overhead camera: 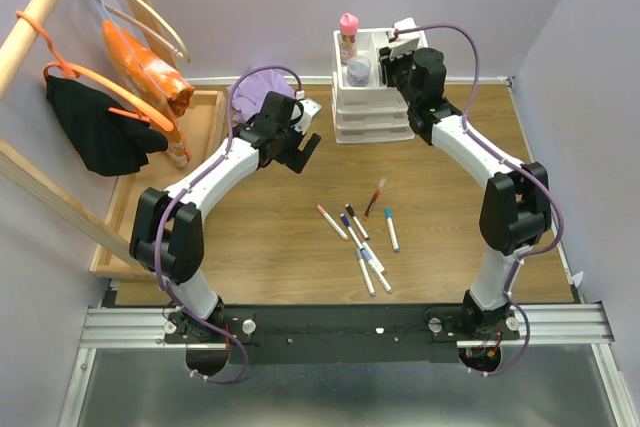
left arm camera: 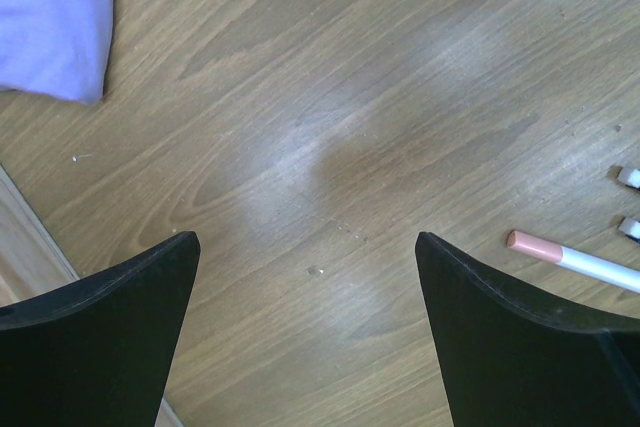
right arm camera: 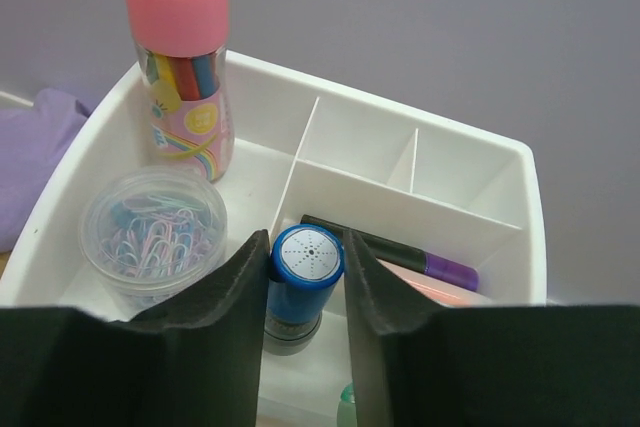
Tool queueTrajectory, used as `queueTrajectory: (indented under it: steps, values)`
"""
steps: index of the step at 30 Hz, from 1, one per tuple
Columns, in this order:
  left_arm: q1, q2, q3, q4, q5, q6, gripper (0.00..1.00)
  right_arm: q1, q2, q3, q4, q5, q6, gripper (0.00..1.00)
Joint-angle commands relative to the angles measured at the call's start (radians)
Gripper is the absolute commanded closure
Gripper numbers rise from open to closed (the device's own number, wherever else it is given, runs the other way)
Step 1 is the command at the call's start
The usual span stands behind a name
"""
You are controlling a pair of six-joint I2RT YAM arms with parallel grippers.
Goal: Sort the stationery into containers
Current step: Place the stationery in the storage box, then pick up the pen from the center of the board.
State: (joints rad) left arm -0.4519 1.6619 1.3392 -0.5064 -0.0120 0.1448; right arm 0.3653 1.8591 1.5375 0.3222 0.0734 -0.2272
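My right gripper (right arm camera: 306, 239) hangs over the white drawer unit (overhead camera: 370, 112), inside a compartment of its divided top tray (right arm camera: 360, 162). Its fingers sit against both sides of an upright blue round stamp (right arm camera: 308, 259), whose base stands on the tray floor. Behind it lie a black and purple highlighter (right arm camera: 400, 252) and an orange one (right arm camera: 430, 287). A mint cap (right arm camera: 347, 407) shows below. The pink-capped bottle (right arm camera: 180, 67) and the round jar of paper clips (right arm camera: 155, 232) stand in the left compartment. Several thin markers (overhead camera: 365, 247) lie on the table. My left gripper (left arm camera: 308, 239) is open over bare wood beside a pink-capped marker (left arm camera: 570, 257).
A purple cloth (overhead camera: 260, 87) lies behind the left arm. A long wooden tray (overhead camera: 205, 117) and a rail with hangers and clothes (overhead camera: 100, 117) run along the left side. The walls stand close behind the drawer unit and on the right.
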Motion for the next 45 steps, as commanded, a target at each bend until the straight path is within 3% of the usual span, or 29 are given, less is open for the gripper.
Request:
queueTrajectory:
  steps: [1, 16, 19, 24, 31, 37, 45]
  values:
    - [0.001, 0.015, 0.043, 0.0, 0.001, -0.014, 0.02, -0.005, -0.001, 0.05, -0.015, -0.003, 0.023, 0.57]
    - [-0.001, -0.011, 0.041, 0.025, 0.003, -0.021, 0.02, -0.003, -0.092, 0.124, -0.12, -0.02, 0.072, 0.51]
    - [-0.001, -0.037, 0.023, 0.04, -0.019, -0.014, 0.02, -0.003, -0.147, 0.124, -0.225, -0.065, 0.1, 0.5]
    - [0.001, -0.126, -0.061, 0.042, -0.005, -0.001, 0.02, 0.0, -0.306, 0.066, -0.604, -0.234, 0.154, 0.5]
    - [0.001, -0.235, -0.224, 0.063, 0.05, -0.043, 0.02, 0.03, -0.466, -0.21, -0.896, -0.31, 0.215, 0.54]
    - [0.001, -0.278, -0.302, 0.114, 0.06, -0.067, 0.02, 0.047, -0.382, -0.364, -1.103, -0.313, 0.396, 0.58]
    - [0.001, -0.318, -0.339, 0.109, 0.044, -0.059, 0.02, 0.086, -0.273, -0.448, -1.017, -0.279, 0.419, 0.59]
